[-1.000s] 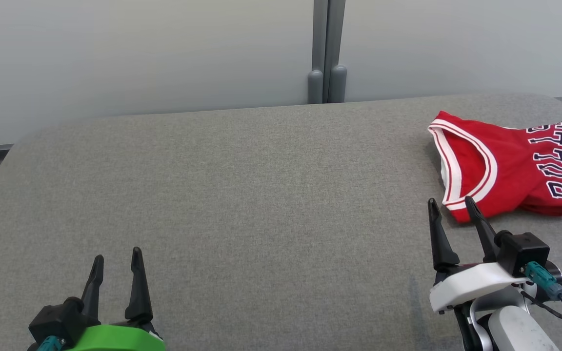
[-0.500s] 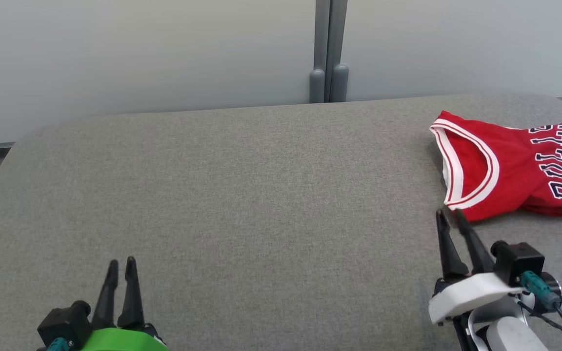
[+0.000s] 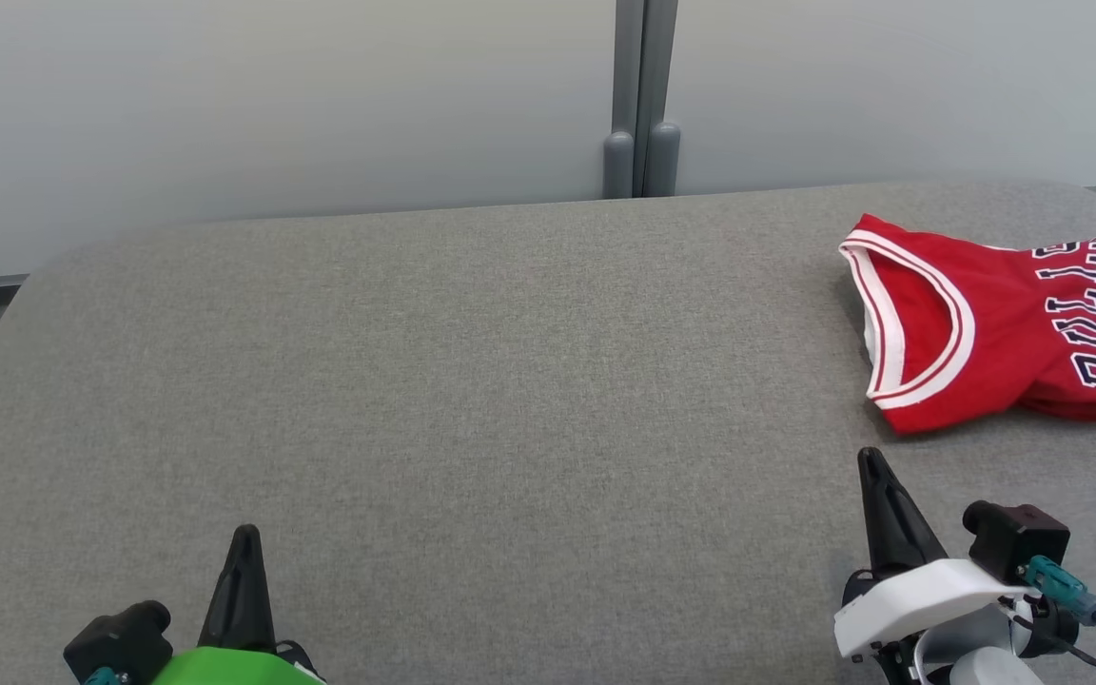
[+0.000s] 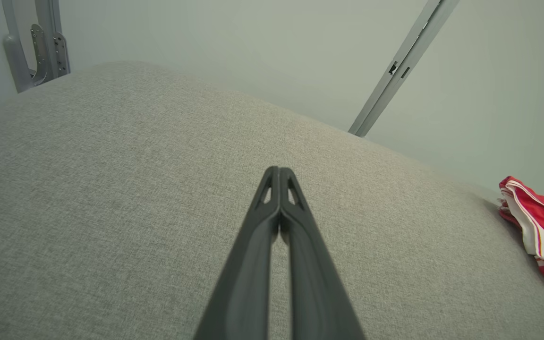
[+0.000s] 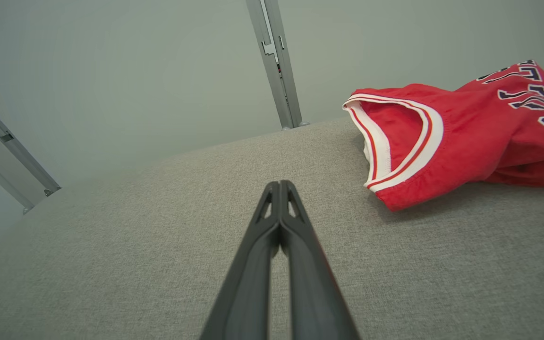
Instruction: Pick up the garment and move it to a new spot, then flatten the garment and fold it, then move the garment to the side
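The garment (image 3: pixel 995 323) is a red jersey with white trim and dark lettering, lying folded at the right end of the grey table (image 3: pixel 472 381). It also appears as the jersey (image 5: pixel 465 137) in the right wrist view and at the far right edge as the jersey (image 4: pixel 539 229) in the left wrist view. My right gripper (image 3: pixel 870 459) is shut and empty, a short way in front of the jersey's near corner, not touching it. Low at the table's front left, my left gripper (image 3: pixel 244 533) is shut on nothing. Both wrist views show each pair of fingers pressed together.
A pale wall with a grey vertical post (image 3: pixel 638 95) stands behind the table. The table's rounded corners and far edge lie close to the jersey on the right.
Both grippers went from open to shut with nothing between the fingers. Both pulled back toward the table's front edge; the right one drew away from the jersey's near corner. The jersey stayed put.
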